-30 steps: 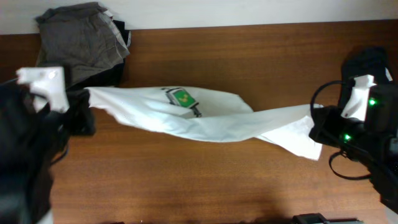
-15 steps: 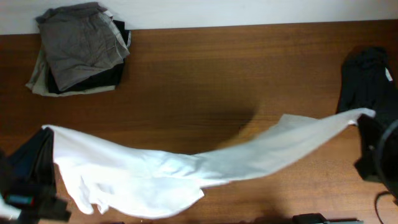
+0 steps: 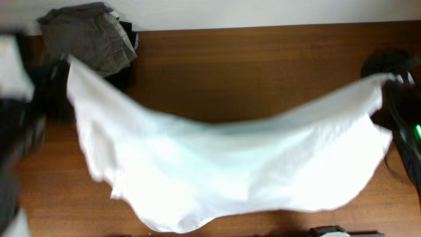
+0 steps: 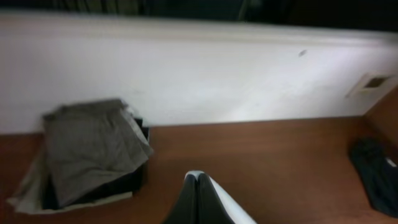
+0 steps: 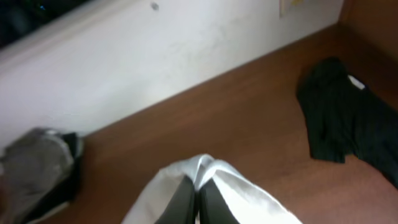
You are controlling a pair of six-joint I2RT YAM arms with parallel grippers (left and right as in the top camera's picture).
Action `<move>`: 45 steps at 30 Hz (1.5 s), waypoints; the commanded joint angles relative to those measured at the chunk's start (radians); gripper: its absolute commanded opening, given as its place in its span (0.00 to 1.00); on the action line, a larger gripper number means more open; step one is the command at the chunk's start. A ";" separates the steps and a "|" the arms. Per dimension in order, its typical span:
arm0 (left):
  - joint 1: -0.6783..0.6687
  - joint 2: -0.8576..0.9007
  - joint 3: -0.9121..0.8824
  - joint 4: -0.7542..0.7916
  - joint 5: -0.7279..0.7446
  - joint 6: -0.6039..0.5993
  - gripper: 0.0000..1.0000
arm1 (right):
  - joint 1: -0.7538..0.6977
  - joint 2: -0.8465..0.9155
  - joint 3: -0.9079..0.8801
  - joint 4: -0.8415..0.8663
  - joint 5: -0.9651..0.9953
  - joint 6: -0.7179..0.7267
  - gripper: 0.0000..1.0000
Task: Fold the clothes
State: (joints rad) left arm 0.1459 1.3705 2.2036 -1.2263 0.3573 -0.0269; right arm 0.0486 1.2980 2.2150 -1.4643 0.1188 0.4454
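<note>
We have the white T-shirt point(image 3: 230, 171) up off the worktop point(image 3: 250, 66), strung between both arms and hanging as one broad sheet. Its top edge runs from near the back-left corner across to the right edge, dipping in the middle, and its lower part reaches toward the front edge. Our left hand point(image 4: 198, 196) is pinched fully closed, with a sliver of white fabric showing at its fingertips. Our right hand point(image 5: 199, 198) is just as tightly closed, with white cloth bunched around its tips, so we read both as gripping the shirt's upper edge. The overhead view is too blurred to tell sleeves, collar or label apart. Whether the hem touches the wood we cannot say. We judge the step in hand to be opening the shirt out for laying flat, with no fold made yet. The stack of folded garments point(image 3: 89, 36), grey on top, sits at the back-left corner just beside the shirt's left end. The dark navy garment point(image 5: 342, 112) lies at the right edge, near the shirt's right end. The next move, as we see it, calls for lowering the shirt onto the bare middle of the worktop with both ends level and the cloth kept taut. It should land smooth and clear of both piles before either hand lets go.
</note>
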 commanded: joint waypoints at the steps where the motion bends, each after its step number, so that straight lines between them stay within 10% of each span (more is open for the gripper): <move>1: -0.007 0.227 -0.008 0.076 0.043 -0.003 0.01 | 0.002 0.172 0.005 0.068 0.106 0.008 0.04; 11: -0.159 0.740 -0.008 0.450 0.066 -0.007 0.03 | -0.080 0.628 0.005 0.276 0.126 0.008 0.13; 13: -0.193 0.821 -0.008 0.494 0.066 -0.007 0.25 | -0.101 0.696 0.005 0.275 0.126 0.004 0.17; 15: -0.217 0.876 -0.008 0.512 0.066 -0.006 0.81 | -0.121 0.745 0.005 0.264 0.126 -0.005 0.62; 16: -0.224 0.892 -0.008 0.513 0.065 -0.006 0.93 | -0.130 0.762 0.005 0.253 0.125 -0.013 0.91; 17: -0.227 0.901 -0.008 0.511 0.066 -0.006 0.99 | -0.138 0.773 0.005 0.240 0.125 -0.018 0.99; 41: -0.330 0.999 0.085 0.043 -0.032 -0.214 0.95 | -0.179 0.655 0.027 -0.019 -0.240 -0.123 0.99; 45: -0.336 1.068 0.085 0.074 -0.032 -0.270 0.82 | -0.179 0.655 0.027 -0.051 -0.239 -0.162 0.99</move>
State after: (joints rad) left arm -0.1917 2.3699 2.2845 -1.1740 0.3401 -0.2153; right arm -0.1295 1.9606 2.2337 -1.5009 -0.1017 0.3351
